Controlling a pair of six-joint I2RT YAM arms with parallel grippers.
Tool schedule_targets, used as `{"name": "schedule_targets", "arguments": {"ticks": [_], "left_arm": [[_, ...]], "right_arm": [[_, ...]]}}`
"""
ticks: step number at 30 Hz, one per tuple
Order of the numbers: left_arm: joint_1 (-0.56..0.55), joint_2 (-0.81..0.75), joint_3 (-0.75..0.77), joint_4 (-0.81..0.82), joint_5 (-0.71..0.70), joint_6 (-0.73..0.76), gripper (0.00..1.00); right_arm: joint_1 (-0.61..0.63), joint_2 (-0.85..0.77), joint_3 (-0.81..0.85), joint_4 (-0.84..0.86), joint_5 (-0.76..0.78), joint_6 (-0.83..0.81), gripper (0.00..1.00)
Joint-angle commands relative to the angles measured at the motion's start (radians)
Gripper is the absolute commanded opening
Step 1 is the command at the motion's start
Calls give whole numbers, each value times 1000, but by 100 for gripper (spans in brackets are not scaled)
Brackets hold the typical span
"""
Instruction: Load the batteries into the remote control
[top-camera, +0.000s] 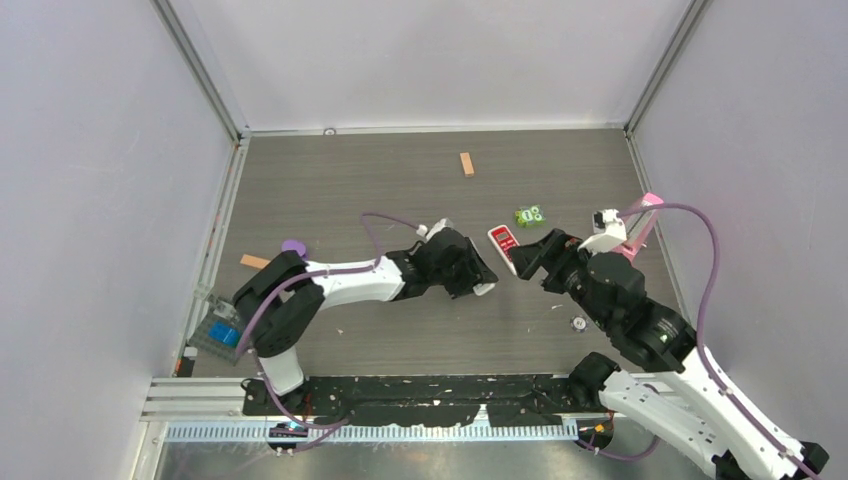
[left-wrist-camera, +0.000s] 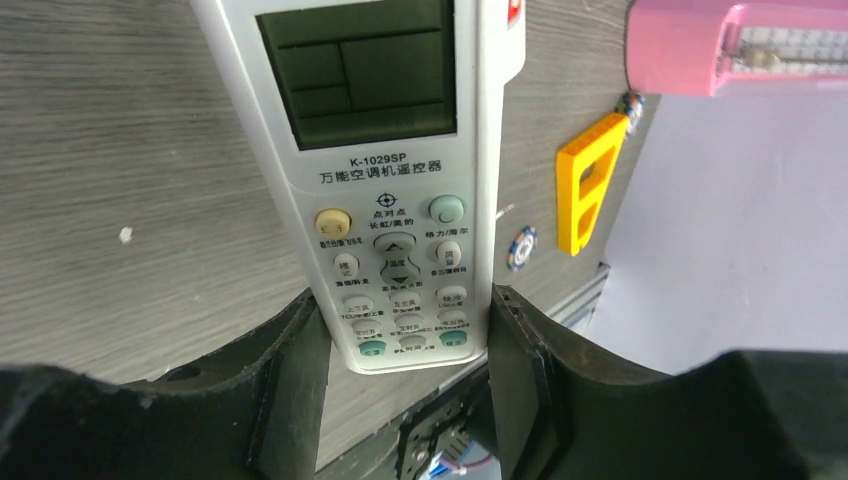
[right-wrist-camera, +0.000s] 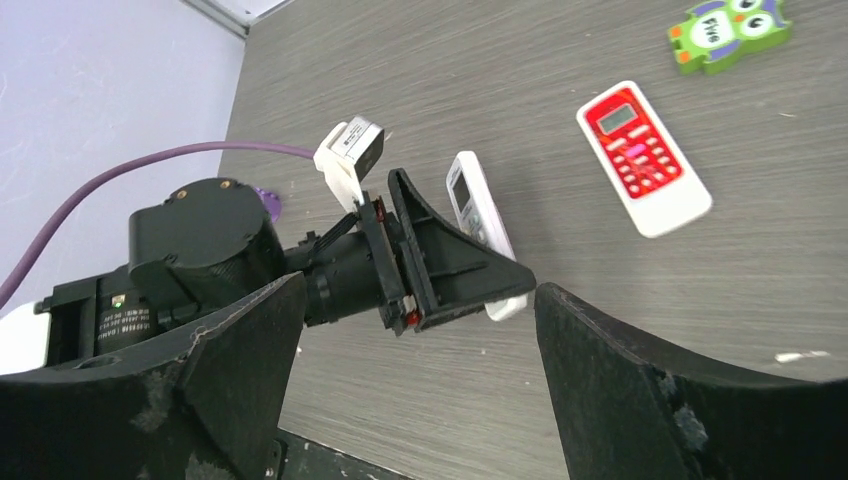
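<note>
The remote control (left-wrist-camera: 390, 150) is long, slim and white, and it is held button side up above the table. My left gripper (left-wrist-camera: 408, 310) is shut on its lower end, one finger against each long edge. The right wrist view shows the same grip, with the remote control (right-wrist-camera: 470, 205) sticking out beyond the left fingers. From above, the left gripper (top-camera: 485, 280) covers most of it. My right gripper (top-camera: 528, 262) hangs just to the right of it. That right gripper (right-wrist-camera: 418, 300) is open with nothing between its fingers. No batteries show in any view.
A shorter red-faced remote (top-camera: 503, 245) lies between the two grippers, with a green owl toy (top-camera: 529, 215) behind it. Also in view are a wooden block (top-camera: 466, 163), a pink object (top-camera: 640, 225) by the right wall, a small round chip (top-camera: 578, 322) and a clear box (top-camera: 220, 335) at the left.
</note>
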Motion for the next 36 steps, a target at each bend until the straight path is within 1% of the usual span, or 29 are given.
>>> {"name": "schedule_targets", "arguments": {"ticks": [1,5,8,10,11,15,19,20,22,27,32,36], "left_arm": [[-18,83,117,-133,-108,-90,0],[-45,143,207,-269,-170,-103,0],[-51,203,279,-346,-162,-85,1],[-50,230,300,-364,-158,-90,3],[-51,240,304,-366,-158,-92,6],[-50,259,315,-383,-159,-101,22],[-51,265,317,-385,-158,-107,41],[-50,266,318,-388,-158,-107,47],[-51,269,319,-390,-156,-107,55],[-51,270,320,-391,-150,-106,63],[-51,270,318,-393,-141,-92,65],[-51,241,299,-400,-151,-66,71]], "right_arm": [[-3,-61,38,-127,85,-10,89],[-3,-98,47,-167,95,-6,89],[-2,-117,39,-172,90,0,89],[-4,-121,34,-172,85,3,89],[-5,-122,32,-172,83,4,89],[-3,-124,27,-173,75,9,89],[-4,-126,23,-172,75,3,89],[-3,-126,23,-172,74,4,90],[-4,-127,26,-172,73,3,90],[-3,-129,29,-173,62,8,90],[-3,-128,36,-182,56,16,90],[-3,-127,49,-194,58,12,90]]}}
